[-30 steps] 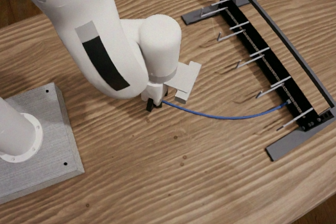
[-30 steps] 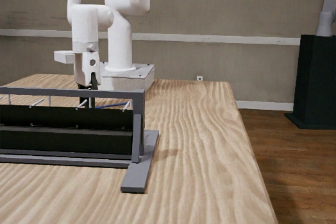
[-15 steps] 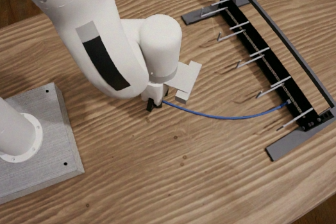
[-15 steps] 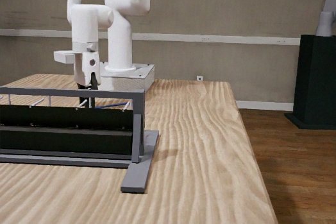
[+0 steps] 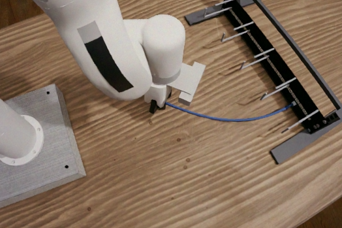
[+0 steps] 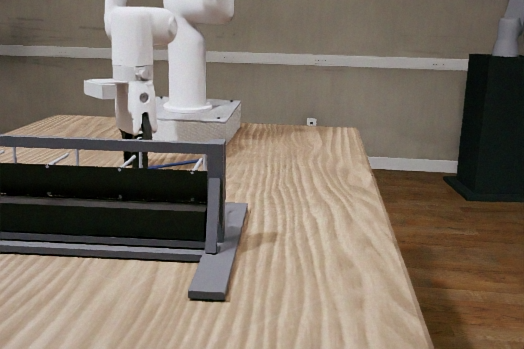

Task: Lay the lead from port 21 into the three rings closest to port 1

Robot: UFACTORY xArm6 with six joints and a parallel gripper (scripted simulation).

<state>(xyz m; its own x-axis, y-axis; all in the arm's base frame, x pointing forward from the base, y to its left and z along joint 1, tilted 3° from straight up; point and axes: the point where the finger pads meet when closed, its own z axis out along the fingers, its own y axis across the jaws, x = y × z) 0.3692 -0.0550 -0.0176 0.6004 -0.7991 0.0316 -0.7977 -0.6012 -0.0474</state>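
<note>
The blue lead (image 5: 228, 119) lies on the table and curves from its plug, near the near end of the black rack (image 5: 280, 68), towards the arm. My gripper (image 5: 158, 106) is down at table level over the lead's free end, with its fingers partly open on either side of it. The lead's tip is hidden under the arm. Steel rings stick out from the rack in a row; the ones at the far end (image 5: 225, 7) are empty. In the exterior view the gripper (image 6: 136, 160) reaches down behind the rack (image 6: 110, 194), and a short piece of the lead (image 6: 172, 163) shows.
The arm's grey base block (image 5: 32, 149) stands at the table's left edge. The rack stands upright on two grey feet (image 5: 300, 144). A black cabinet (image 6: 492, 129) stands on the floor off the table.
</note>
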